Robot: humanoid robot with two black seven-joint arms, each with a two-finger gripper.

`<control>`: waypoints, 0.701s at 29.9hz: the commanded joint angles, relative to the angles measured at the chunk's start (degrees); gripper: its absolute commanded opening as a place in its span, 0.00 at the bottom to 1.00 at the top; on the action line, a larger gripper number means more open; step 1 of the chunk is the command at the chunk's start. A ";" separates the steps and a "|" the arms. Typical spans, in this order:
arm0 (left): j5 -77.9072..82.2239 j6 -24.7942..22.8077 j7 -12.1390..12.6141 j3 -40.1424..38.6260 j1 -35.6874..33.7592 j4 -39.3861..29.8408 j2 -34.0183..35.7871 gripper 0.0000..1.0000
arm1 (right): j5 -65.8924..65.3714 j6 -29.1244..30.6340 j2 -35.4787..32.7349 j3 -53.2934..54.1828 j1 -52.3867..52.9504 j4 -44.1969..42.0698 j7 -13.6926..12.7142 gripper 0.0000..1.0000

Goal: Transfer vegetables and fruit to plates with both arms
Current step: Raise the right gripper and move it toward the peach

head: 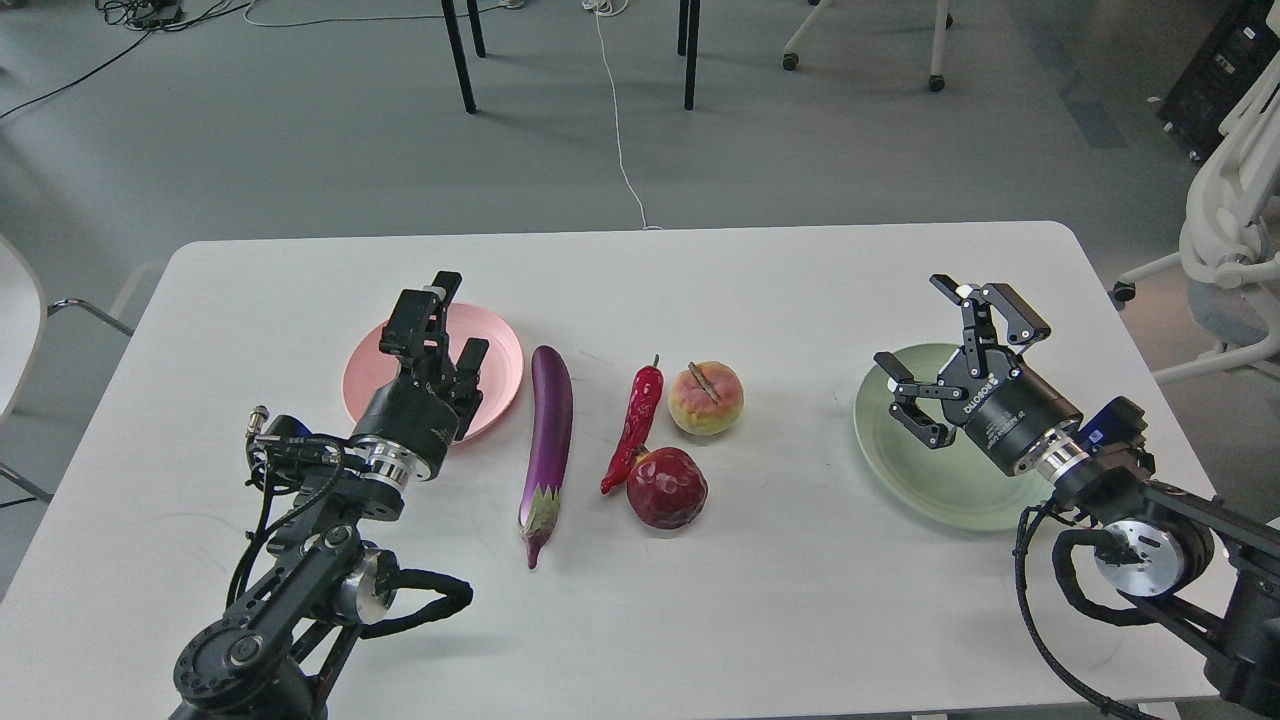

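On the white table a long purple eggplant (548, 435) lies lengthwise just right of the pink plate (500, 362). A red chili pepper (634, 424) lies beside it, a yellow-pink peach (706, 398) to its right and a dark red pomegranate (666, 487) in front. The pale green plate (900, 450) sits at the right. My left gripper (449, 323) hovers open over the pink plate, holding nothing. My right gripper (935, 345) stands open over the green plate's far-left part, also holding nothing. Both plates carry no food.
The table's (750, 610) rounded far edge runs across the upper third of the view. Beyond it are grey floor, black table legs (458, 55), a white cable (620, 130) and a white chair (1235, 240) at the right. Another chair edge shows at far left.
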 commanded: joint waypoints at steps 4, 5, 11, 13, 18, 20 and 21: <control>-0.11 -0.20 0.26 0.20 -0.03 0.00 0.01 1.00 | -0.09 -0.10 0.09 0.07 0.00 0.01 0.00 0.99; -0.28 -0.29 0.08 0.11 -0.03 0.00 0.01 1.00 | -0.09 -0.10 0.09 0.16 0.00 0.01 0.00 0.99; -0.46 -0.47 -0.18 0.20 -0.29 -0.18 0.18 1.00 | -4.20 0.08 -1.05 -0.63 5.26 -0.08 0.00 0.99; -0.46 -0.47 -0.18 0.20 -0.38 -0.18 0.27 1.00 | -10.42 0.16 -3.07 -1.33 9.38 -0.17 0.00 0.99; -0.46 -0.38 -0.36 0.11 -0.64 -0.18 0.27 1.00 | -30.81 0.25 -4.48 -7.55 22.91 -0.87 0.00 0.99; -0.46 -0.38 -0.27 0.11 -0.64 -0.18 0.36 1.00 | -37.50 0.25 -4.40 -15.79 30.81 -0.87 0.00 0.99; -0.46 -0.38 -0.27 0.11 -0.64 -0.26 0.36 1.00 | -39.88 0.25 -4.13 -19.93 34.33 -0.87 0.00 0.99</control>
